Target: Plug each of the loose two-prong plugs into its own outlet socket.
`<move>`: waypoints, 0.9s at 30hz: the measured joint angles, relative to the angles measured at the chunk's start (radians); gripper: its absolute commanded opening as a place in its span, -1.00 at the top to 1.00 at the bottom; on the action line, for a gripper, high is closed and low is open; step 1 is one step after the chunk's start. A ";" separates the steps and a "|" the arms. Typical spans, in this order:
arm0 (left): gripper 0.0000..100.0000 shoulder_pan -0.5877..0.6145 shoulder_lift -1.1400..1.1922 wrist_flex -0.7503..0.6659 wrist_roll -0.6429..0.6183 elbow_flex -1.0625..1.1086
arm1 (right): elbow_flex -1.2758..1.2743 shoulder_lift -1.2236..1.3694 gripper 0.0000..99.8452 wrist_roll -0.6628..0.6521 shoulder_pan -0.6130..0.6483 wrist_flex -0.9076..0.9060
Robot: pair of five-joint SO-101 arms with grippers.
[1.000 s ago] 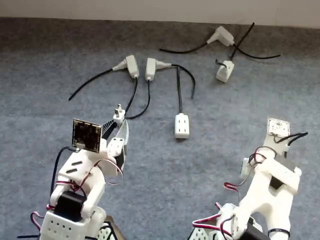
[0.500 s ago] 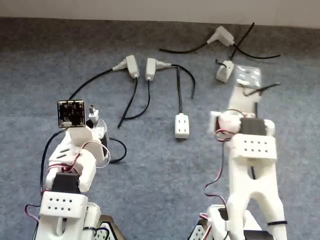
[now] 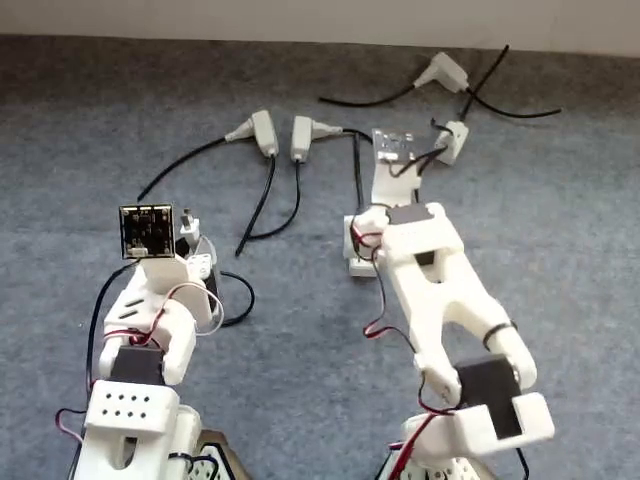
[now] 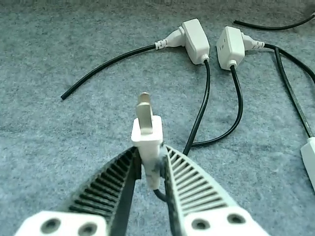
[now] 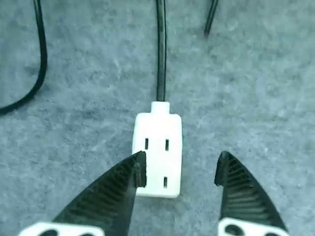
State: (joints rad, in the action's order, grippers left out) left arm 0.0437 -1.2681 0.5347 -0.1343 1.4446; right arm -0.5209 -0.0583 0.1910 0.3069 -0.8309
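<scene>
Near the table's middle the outlet socket (image 5: 157, 152) lies lengthwise between the wide-spread fingers of the right gripper (image 5: 181, 164), nearer one finger, its cord running toward the far edge, while the left gripper (image 4: 151, 150), toward the left edge, pinches a plug (image 4: 146, 130).

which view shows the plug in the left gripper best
The left wrist view: the plug sits close and central, prongs pointing away, pinched in the left gripper. The high view has the plug small, at the arm's tip. The right wrist view faces the socket instead.
</scene>
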 measured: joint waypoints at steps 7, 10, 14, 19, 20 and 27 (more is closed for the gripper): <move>0.99 0.000 0.000 -0.002 0.000 0.002 | 0.084 0.029 0.53 0.000 0.049 0.011; 0.99 0.000 0.000 -0.002 0.000 0.003 | 0.087 0.054 0.53 0.000 0.049 0.011; 0.99 0.000 0.000 -0.002 0.000 0.003 | 0.094 0.133 0.53 0.000 0.049 0.011; 0.99 0.000 0.000 -0.003 0.000 0.008 | 0.123 0.184 0.55 -0.012 0.049 0.012; 0.99 0.000 0.000 -0.015 0.000 0.018 | 0.124 0.189 0.58 -0.012 0.049 0.012; 0.99 0.000 0.000 -0.055 0.000 0.038 | 0.132 0.226 0.81 -0.012 0.043 0.012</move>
State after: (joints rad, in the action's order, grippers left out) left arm 0.0437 -1.2681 0.4795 -0.1343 1.4830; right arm -0.3890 0.1672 0.1788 0.3498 -0.8186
